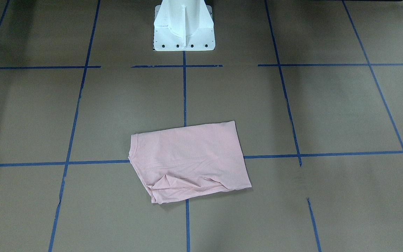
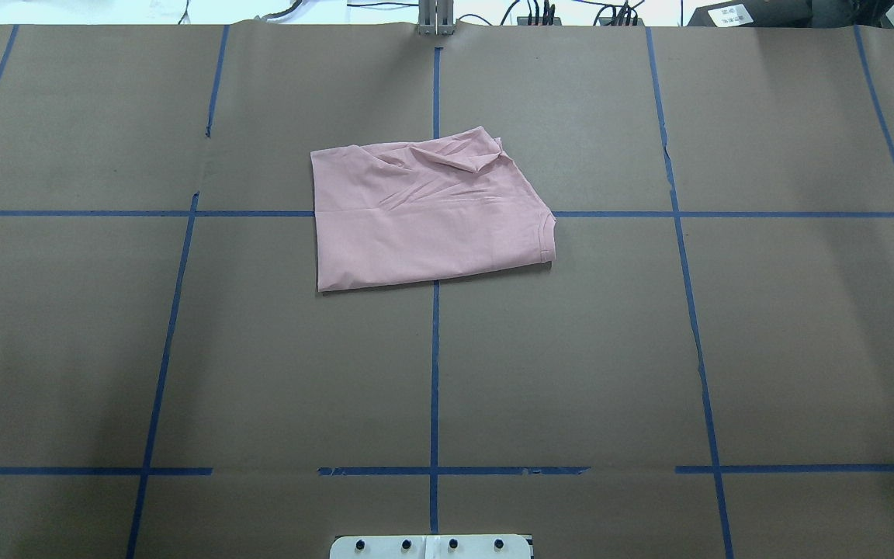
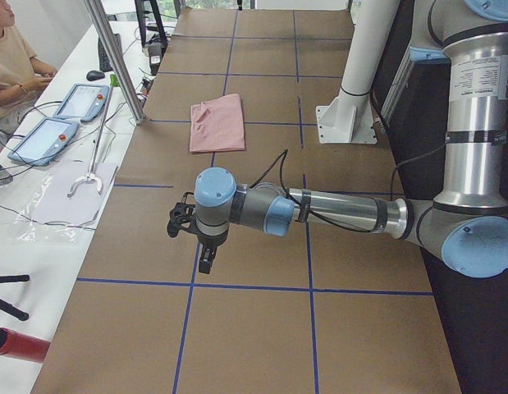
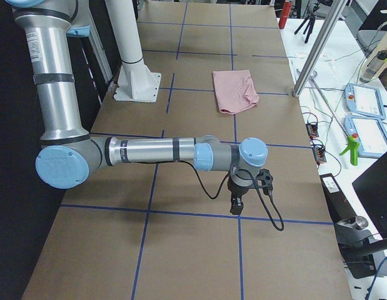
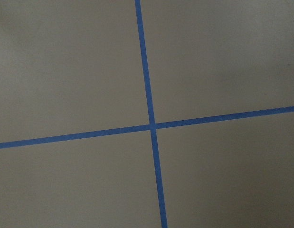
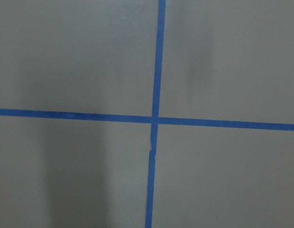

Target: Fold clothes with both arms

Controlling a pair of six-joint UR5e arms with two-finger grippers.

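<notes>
— Jaws on either gripper: can their gap be judged?
— It cannot. The left gripper [image 3: 206, 261] and right gripper [image 4: 236, 205] are seen only from the side, held above the table [image 2: 726, 349] at its ends.
— And farther off?
— The T-shirt [image 2: 424, 217] is laid folded, plain side up, across the centre tape line [image 2: 434, 373], well apart from both.

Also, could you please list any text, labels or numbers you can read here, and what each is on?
No text is readable.
Left-arm label: too small to read.
Right-arm label: too small to read.
Sticker on black box: blurred.
T-shirt: plain side up, no print shows.
</notes>
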